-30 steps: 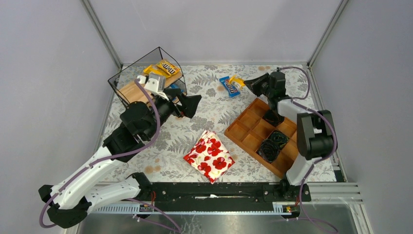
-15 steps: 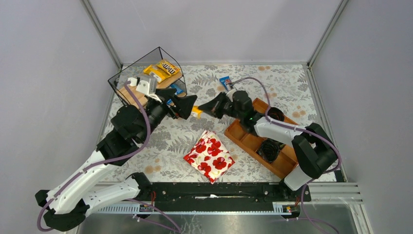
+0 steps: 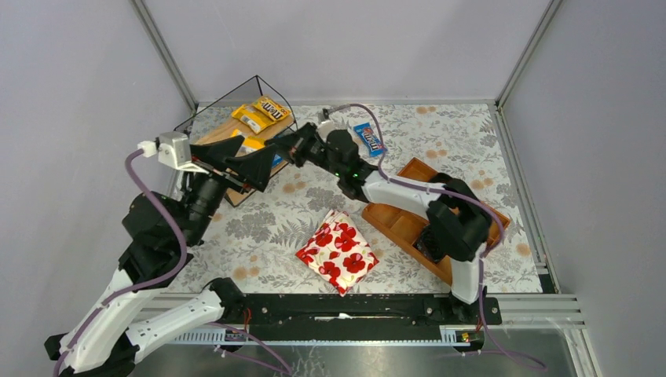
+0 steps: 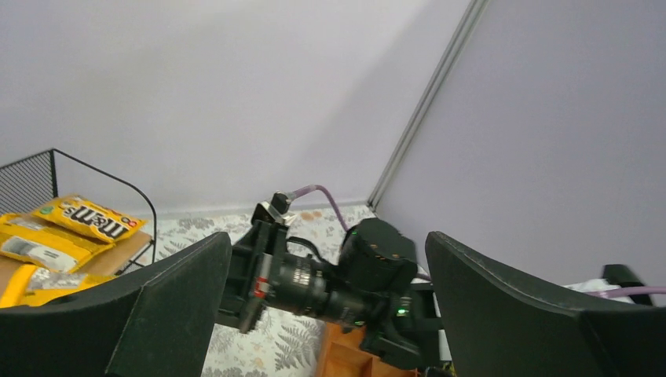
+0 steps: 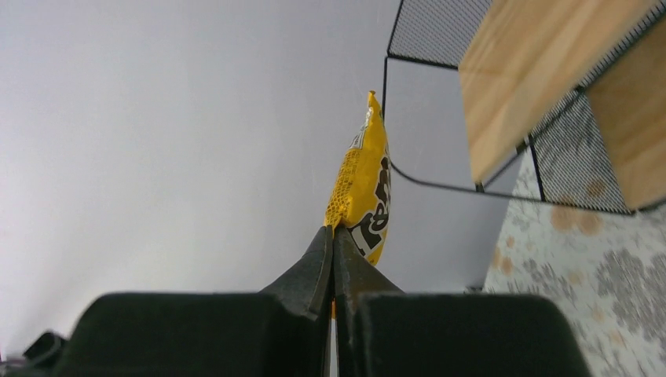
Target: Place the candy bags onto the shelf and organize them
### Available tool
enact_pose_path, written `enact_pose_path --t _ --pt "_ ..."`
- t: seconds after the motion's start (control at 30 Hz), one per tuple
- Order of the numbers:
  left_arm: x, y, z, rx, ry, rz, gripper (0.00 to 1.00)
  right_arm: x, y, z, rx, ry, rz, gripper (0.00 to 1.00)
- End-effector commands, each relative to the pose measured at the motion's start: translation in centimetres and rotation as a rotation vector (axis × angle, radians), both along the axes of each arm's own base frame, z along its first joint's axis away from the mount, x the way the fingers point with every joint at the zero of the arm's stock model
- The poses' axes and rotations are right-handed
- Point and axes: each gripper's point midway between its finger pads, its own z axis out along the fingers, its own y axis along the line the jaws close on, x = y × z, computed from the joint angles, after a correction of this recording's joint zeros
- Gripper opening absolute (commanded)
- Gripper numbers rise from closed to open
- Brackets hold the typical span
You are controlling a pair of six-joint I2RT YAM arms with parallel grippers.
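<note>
Top external view first: the floral-covered table [image 3: 471, 141] fills the middle of the frame, and the shelf [image 3: 210, 140] sits tilted at its upper left, black wire around pale planks. The right arm [image 3: 408, 192] stretches from lower right across to upper centre, passing over the reddish wooden tray [image 3: 412, 167]. The poppy pouch [image 3: 338, 251] lies lower centre, well apart from everything that matters here. Two yellow candy bags [image 3: 261, 112] rest on the shelf's upper board, and a blue packet [image 3: 368, 138] lies flat on the table at upper centre, just beside the right arm. The left gripper [image 3: 247, 161] hovers by the shelf's front edge; the left wrist view shows its fingers [image 4: 157, 306] spread wide with nothing between them. The right gripper [image 3: 284, 149] is near the shelf's right side, and its wrist view shows the jaws pinched tight on the lower edge of a yellow packet [image 5: 363, 196], which stands up thin and edge-on, the shelf's wire corner just beyond it. From where I stand these packets look light, floppy and glossy, so I'd expect them to sag and slip. A pinch on the crimped end seam seems the safest hold, since the filled middle would likely shift under the fingers.
</note>
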Motion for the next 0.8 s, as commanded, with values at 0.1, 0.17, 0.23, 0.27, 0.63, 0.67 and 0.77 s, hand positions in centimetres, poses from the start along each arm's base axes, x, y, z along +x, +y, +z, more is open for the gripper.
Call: enact_pose_path --t 0.1,0.17,0.23,0.27,0.63,0.67,0.77 --pt "-1.0 4.3 3.6 -0.069 -0.073 0.126 0.99 5.8 5.8 3.1 0.109 -0.021 -0.101 0.00" --pt "-1.3 4.7 3.8 -0.072 -0.084 0.129 0.99 7.0 7.1 2.7 0.108 -0.030 -0.133 0.00" --pt "-1.4 5.2 4.0 -0.079 -0.089 0.148 0.99 8.4 8.1 2.2 0.078 -0.047 -0.181 0.00" --pt "-1.3 5.3 3.9 -0.077 -0.084 0.153 0.99 9.0 8.5 1.6 0.055 -0.037 -0.202 0.00" --pt "-0.2 4.3 2.1 -0.046 -0.069 0.170 0.99 13.3 11.2 -4.1 0.013 0.029 -0.306 0.00" --pt "-0.3 4.1 2.1 -0.047 -0.071 0.159 0.99 13.5 11.0 -4.6 0.004 0.034 -0.322 0.00" --pt "-0.3 4.0 2.0 -0.047 -0.070 0.151 0.99 14.0 10.6 -5.3 -0.029 0.039 -0.359 0.00"
